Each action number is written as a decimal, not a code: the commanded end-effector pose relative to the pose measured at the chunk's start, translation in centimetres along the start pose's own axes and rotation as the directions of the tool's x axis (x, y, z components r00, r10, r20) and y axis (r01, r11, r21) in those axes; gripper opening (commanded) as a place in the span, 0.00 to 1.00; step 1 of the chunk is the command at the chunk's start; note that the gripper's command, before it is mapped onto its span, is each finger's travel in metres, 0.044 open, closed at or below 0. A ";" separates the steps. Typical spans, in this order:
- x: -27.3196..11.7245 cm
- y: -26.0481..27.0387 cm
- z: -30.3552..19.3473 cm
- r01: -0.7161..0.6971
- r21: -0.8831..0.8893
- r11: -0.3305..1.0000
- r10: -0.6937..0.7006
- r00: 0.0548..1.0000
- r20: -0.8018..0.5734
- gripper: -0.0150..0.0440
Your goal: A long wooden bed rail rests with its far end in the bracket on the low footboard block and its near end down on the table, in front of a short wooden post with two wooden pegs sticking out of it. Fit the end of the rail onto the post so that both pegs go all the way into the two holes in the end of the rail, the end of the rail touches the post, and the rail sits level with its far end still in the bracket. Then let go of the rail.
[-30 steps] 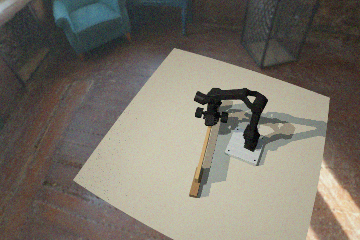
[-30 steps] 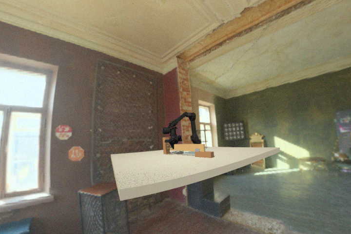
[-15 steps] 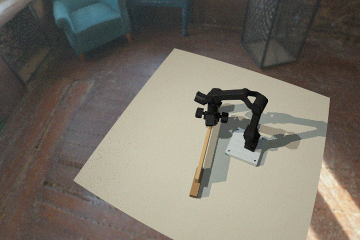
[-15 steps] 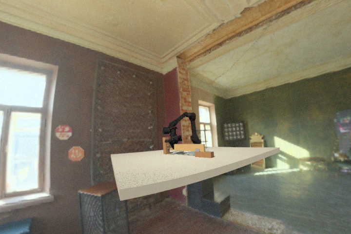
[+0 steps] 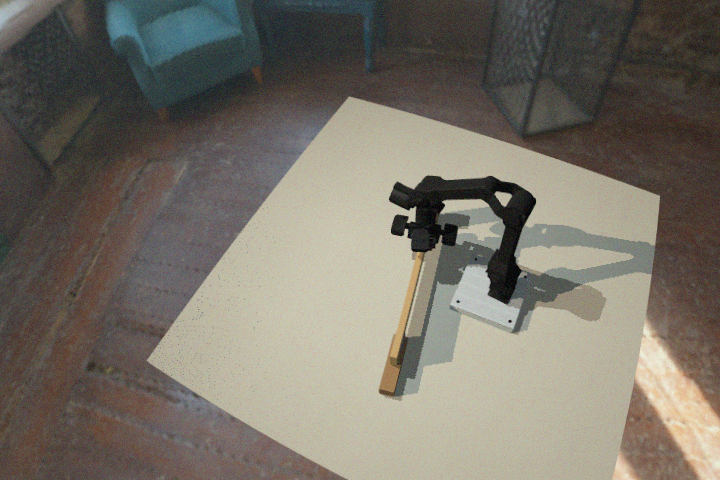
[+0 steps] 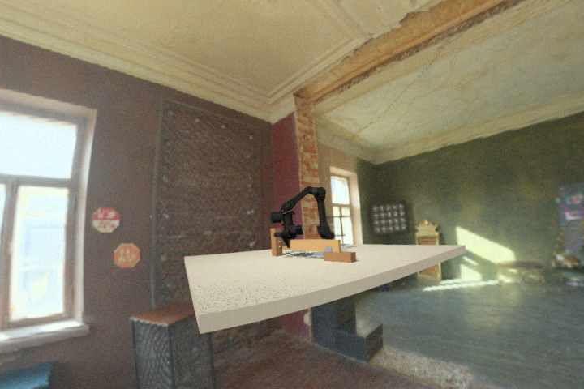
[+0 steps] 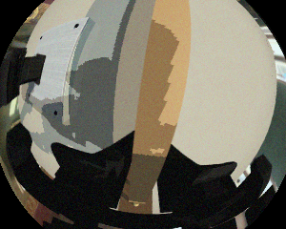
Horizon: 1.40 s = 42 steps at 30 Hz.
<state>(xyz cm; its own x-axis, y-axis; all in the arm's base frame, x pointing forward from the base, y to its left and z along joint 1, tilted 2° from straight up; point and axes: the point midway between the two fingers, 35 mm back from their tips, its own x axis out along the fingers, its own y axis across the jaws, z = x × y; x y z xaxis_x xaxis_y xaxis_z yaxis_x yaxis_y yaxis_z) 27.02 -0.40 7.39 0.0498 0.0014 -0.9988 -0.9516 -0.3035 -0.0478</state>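
Note:
The long wooden rail [image 5: 409, 305] [image 6: 315, 245] [image 7: 154, 95] is gripped near its post end and looks about level, with its underside raised off the table. Its far end sits at the bracket on the low footboard block [image 5: 389, 381] [image 6: 342, 257]. My gripper [image 6: 287, 244] [image 7: 146, 136] is shut on the rail, one finger on each side. The upright post [image 6: 274, 238] stands just beyond the gripper. The arm hides most of the post in the top view. The pegs and holes cannot be made out, and I cannot tell whether the rail's end touches the post.
The arm's pale base plate [image 5: 477, 294] [image 7: 54, 62] lies on the table [image 5: 293, 316] [image 6: 255, 279] beside the rail, with the arm arching from it over the rail. Shadows of the arm and rail fall on the base side.

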 end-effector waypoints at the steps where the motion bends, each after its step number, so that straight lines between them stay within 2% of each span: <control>1: -0.1 -0.2 -0.2 0.007 -0.003 1.000 -0.007 1.000 -0.003 0.25; 42: -0.3 -0.4 -1.4 0.007 -0.003 1.000 -0.007 1.000 -0.004 0.25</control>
<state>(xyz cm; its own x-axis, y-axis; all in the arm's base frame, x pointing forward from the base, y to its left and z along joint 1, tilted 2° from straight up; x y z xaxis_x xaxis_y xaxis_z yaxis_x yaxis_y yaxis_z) 27.51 -1.49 7.53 0.0468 0.0015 -0.9989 -0.9512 -0.3054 -0.0450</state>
